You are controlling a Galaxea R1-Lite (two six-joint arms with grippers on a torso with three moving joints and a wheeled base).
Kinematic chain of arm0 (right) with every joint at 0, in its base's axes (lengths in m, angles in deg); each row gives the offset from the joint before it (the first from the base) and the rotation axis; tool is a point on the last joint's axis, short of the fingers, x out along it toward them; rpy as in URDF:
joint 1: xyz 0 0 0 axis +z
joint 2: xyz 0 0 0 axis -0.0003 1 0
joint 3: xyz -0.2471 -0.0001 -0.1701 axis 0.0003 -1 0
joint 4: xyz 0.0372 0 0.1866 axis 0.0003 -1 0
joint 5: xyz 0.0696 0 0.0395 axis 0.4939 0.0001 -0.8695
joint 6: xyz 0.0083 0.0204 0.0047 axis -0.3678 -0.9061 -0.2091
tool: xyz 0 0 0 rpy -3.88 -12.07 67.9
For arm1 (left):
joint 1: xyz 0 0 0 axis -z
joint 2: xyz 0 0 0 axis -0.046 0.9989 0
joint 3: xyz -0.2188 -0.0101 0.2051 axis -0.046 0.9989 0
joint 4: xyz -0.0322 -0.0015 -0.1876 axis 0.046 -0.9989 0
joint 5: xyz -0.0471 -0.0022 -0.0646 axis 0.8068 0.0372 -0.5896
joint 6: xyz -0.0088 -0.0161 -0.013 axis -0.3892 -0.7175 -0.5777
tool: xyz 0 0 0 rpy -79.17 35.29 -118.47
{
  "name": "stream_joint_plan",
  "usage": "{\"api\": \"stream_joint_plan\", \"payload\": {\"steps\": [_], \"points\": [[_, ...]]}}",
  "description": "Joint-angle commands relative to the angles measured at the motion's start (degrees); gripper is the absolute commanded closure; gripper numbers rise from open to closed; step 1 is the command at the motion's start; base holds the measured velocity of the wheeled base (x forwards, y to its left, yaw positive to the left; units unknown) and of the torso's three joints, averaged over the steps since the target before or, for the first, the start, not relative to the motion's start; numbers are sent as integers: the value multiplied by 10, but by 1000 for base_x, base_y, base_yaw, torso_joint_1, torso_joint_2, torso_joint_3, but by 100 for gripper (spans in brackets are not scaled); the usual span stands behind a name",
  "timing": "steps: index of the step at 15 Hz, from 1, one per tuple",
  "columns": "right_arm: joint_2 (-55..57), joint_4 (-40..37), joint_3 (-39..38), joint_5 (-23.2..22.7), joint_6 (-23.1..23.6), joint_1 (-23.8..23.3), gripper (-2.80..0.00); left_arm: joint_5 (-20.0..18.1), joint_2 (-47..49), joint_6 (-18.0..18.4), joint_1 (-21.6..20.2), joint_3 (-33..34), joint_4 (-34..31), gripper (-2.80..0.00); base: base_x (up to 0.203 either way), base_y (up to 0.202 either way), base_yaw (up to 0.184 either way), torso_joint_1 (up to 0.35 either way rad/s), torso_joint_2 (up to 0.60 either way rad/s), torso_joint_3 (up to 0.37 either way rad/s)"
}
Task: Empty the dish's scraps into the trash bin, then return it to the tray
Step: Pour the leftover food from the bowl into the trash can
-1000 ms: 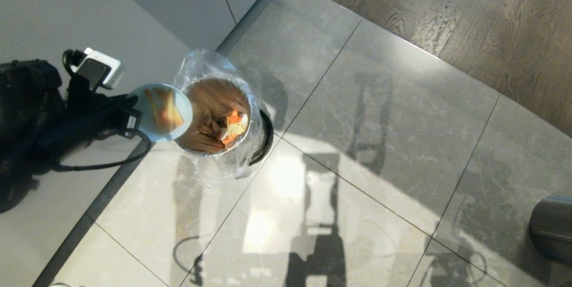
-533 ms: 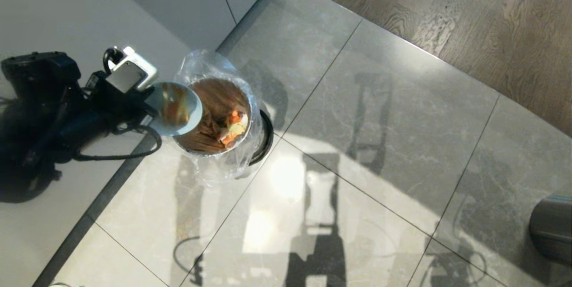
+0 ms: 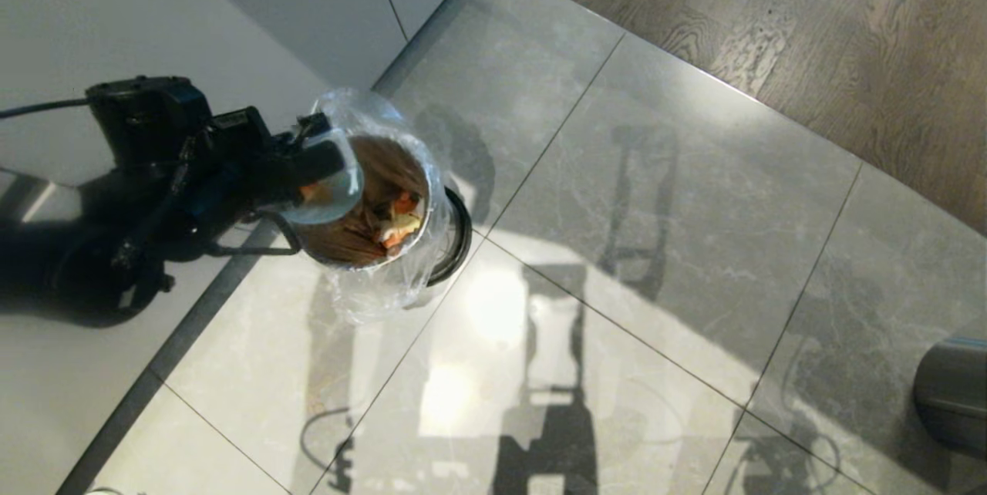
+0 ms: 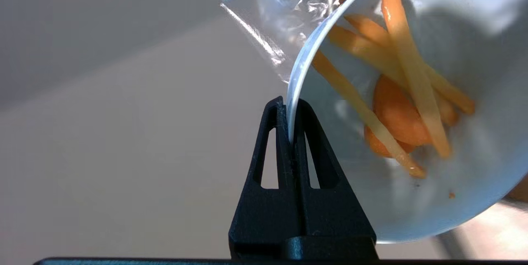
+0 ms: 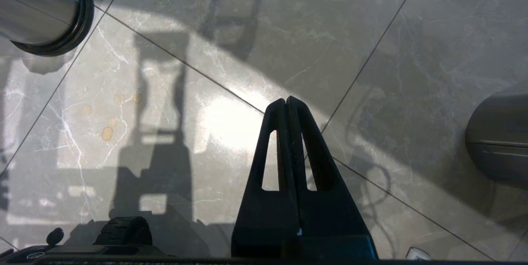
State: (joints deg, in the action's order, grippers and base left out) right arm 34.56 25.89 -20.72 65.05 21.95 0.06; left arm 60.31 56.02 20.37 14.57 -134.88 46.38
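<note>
The left tool (image 4: pixel 291 133), clamped on the rim of the light, rigid, slippery, breakable dish (image 4: pixel 412 182), tips its loose scraps (image 4: pixel 396 104) over the trash bin (image 3: pixel 443 206).

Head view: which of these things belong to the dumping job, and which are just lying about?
Job:
- dish, tipped over the bin
- scraps in it
- trash bin
- left gripper, shut on dish rim

Lying about:
- dark grey bin
- right gripper, shut, idle
</note>
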Motion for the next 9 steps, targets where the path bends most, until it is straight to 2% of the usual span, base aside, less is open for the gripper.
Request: {"api": "stream_joint_plan", "payload": {"steps": [1, 4, 9], "points": [[0, 0, 0, 0, 0, 0, 0, 62, 27, 34, 32, -28, 5, 0, 0, 0, 0, 0, 0, 0], [0, 0, 0, 0, 0, 0, 0, 63, 50, 35, 34, -31, 66, 0, 0, 0, 0, 0, 0, 0], [0, 0, 0, 0, 0, 0, 0, 69, 28, 37, 67, -23, 25, 0, 0, 0, 0, 0, 0, 0]]}}
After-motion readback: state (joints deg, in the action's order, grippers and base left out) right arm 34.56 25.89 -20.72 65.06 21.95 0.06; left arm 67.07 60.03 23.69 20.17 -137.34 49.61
